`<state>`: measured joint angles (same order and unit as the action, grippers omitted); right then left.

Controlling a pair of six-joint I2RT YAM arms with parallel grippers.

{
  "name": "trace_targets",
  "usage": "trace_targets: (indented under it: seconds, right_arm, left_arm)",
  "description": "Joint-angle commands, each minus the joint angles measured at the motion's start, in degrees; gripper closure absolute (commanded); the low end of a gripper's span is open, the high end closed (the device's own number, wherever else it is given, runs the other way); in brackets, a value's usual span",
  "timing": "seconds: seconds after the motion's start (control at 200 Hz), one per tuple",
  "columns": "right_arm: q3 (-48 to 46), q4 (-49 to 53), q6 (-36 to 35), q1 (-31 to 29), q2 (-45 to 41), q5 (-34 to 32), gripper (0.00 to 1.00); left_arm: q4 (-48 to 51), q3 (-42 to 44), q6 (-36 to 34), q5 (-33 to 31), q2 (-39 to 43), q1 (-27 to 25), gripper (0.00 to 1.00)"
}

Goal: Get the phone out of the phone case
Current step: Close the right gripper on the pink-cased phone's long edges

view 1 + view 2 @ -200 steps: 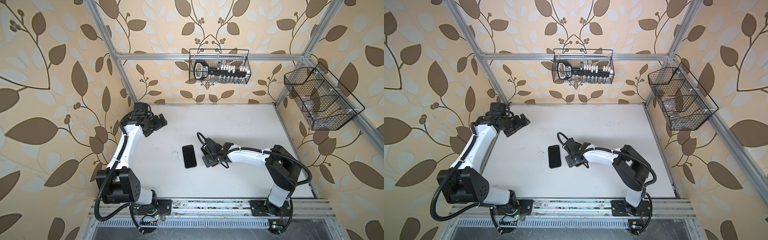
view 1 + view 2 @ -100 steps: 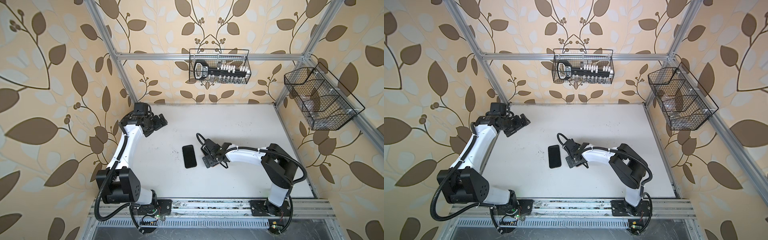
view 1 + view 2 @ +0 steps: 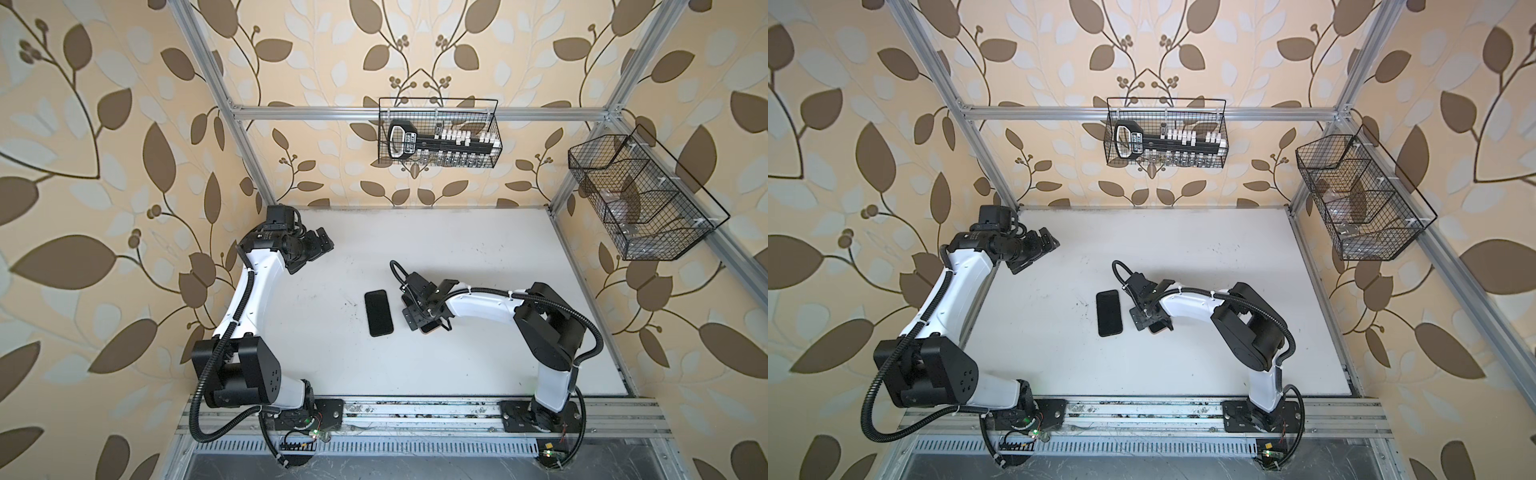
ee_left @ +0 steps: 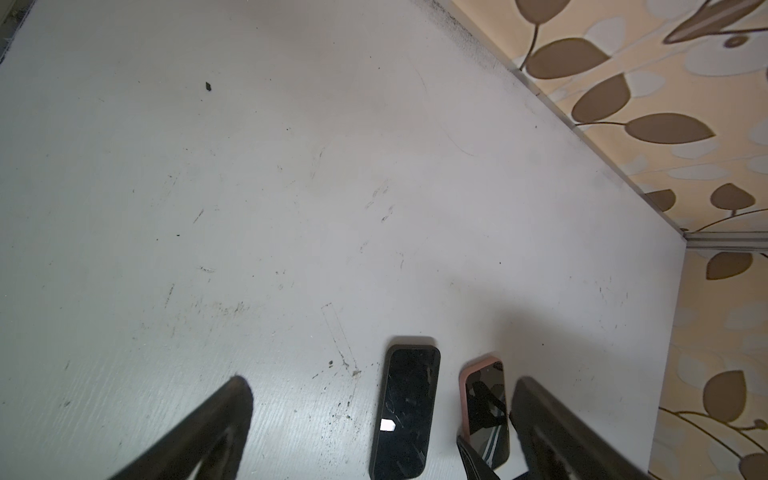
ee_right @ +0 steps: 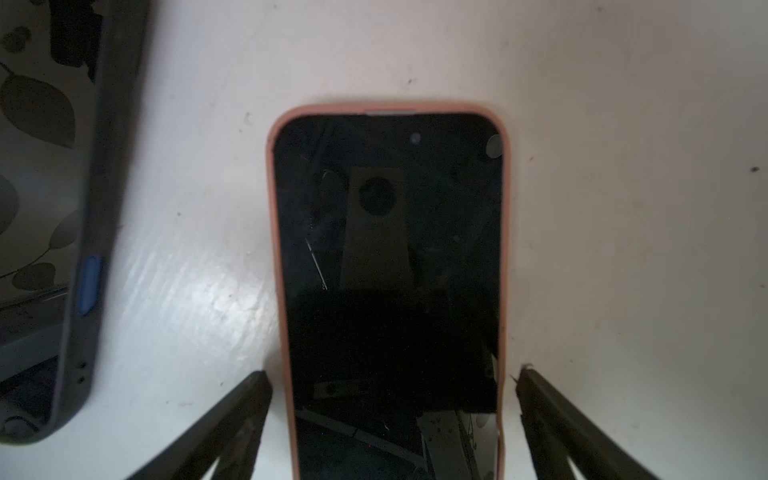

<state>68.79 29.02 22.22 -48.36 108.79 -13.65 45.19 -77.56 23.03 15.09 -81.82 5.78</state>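
Pink case around phone flat on white table, plain in right wrist view, right gripper spread astride it, gripping nothing, nearly hidden beneath that gripper in both top views, left gripper wide, empty.

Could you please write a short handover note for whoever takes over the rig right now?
Grippers: the left gripper is open and empty, raised over the left side of the table. The right gripper is open, low, straddling one end of the pink case without gripping it.
Things: the phone lies screen up inside the pink case; a dark-cased phone lies beside it, apart.
Done: nothing.
Left: grip the case and work the phone out.
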Motion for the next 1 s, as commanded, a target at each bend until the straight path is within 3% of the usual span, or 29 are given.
trace_targets:
  seconds: [0.0, 0.995]
  right_arm:
    - [1.3, 2.6, -0.3, 0.1, 1.5, -0.3, 0.07]
    - [-0.9, 2.3, 0.4, 0.9, 0.2, 5.9, 0.04]
  left_arm:
    - [-0.6, 0.5, 0.7, 1.7, 0.9, 0.8, 0.01]
    - [-0.9, 0.6, 1.1, 2.1, 0.9, 1.2, 0.01]
